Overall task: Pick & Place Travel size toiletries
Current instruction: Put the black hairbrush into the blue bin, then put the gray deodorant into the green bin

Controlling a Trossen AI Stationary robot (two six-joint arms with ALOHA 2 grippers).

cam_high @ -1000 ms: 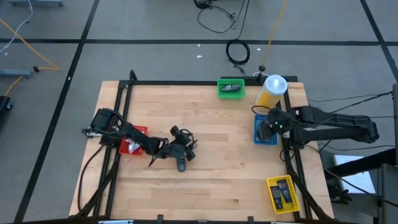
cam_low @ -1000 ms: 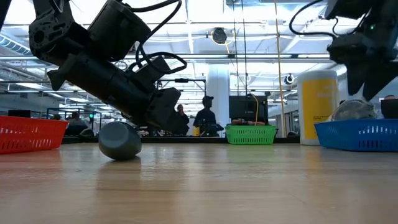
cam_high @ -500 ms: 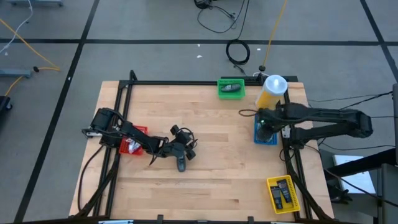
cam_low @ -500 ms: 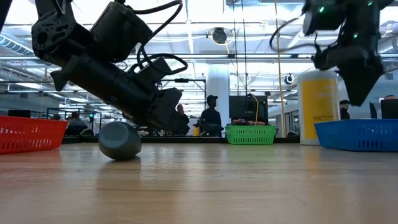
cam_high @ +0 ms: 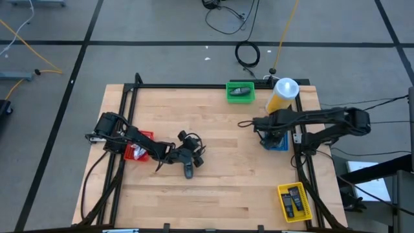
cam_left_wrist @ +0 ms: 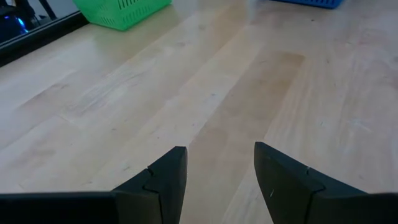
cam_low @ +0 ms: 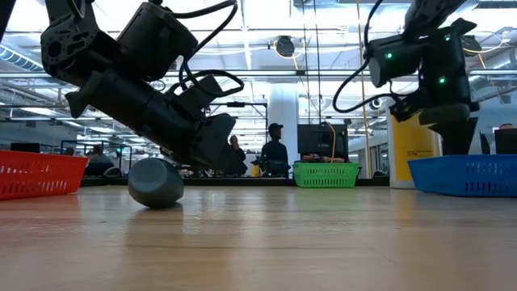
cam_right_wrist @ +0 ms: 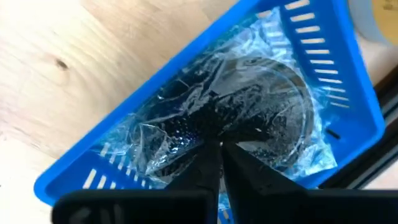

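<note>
A dark round packet in clear wrap lies in the blue basket at the table's right. My right gripper hovers shut above the basket's left side, with nothing seen between its fingers. In the table's middle left, my left gripper stands open low over bare wood. A dark grey rounded item rests on the table just near of that gripper's wrist, outside its fingers.
A green basket with a dark item stands at the far edge. A tall yellow bottle stands beside the blue basket. A red basket lies under the left arm. A yellow basket with dark tubes sits near right. Bare wood lies between the arms.
My right gripper has shut and dropped a little over the blue basket. The wrapped packet, which stuck up above the basket's rim a second ago, now lies below the rim inside the basket.
</note>
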